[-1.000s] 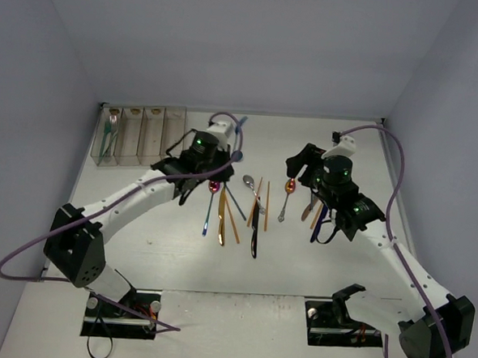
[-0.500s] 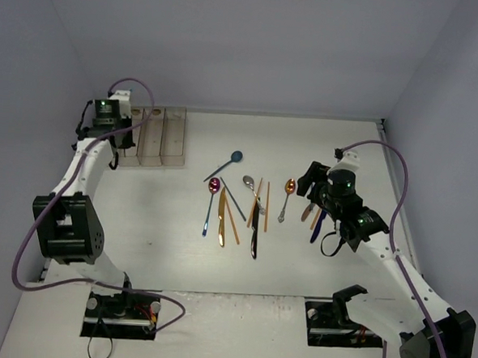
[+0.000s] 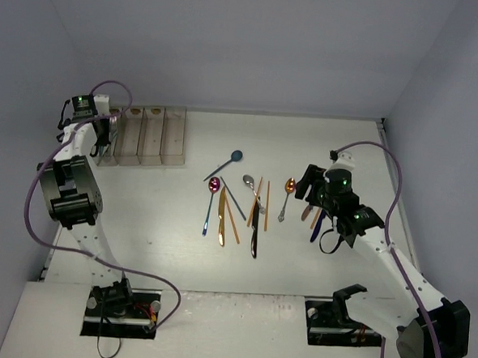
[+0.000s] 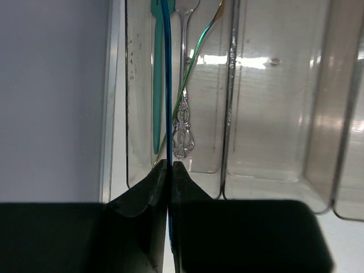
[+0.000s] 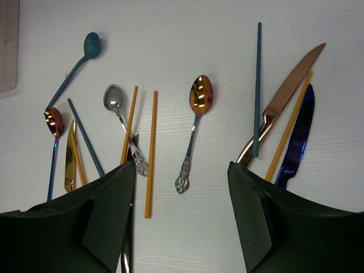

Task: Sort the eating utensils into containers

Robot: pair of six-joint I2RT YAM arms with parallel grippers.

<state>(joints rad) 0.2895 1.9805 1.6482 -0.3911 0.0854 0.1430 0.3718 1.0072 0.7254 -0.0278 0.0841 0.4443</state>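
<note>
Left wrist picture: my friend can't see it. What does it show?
The left gripper pinches a thin blue utensil over the leftmost clear bin. A teal utensil and a silver fork lie in that bin.

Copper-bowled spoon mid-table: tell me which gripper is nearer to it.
Right. The right gripper hangs open just to the right of the spoon. The left gripper is far off at the bins in the table's far-left corner, shut on a blue utensil.

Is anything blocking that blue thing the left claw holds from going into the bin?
Nothing visible does. The left gripper holds the blue utensil over the open leftmost bin, where a teal utensil and silver fork lie.
</note>
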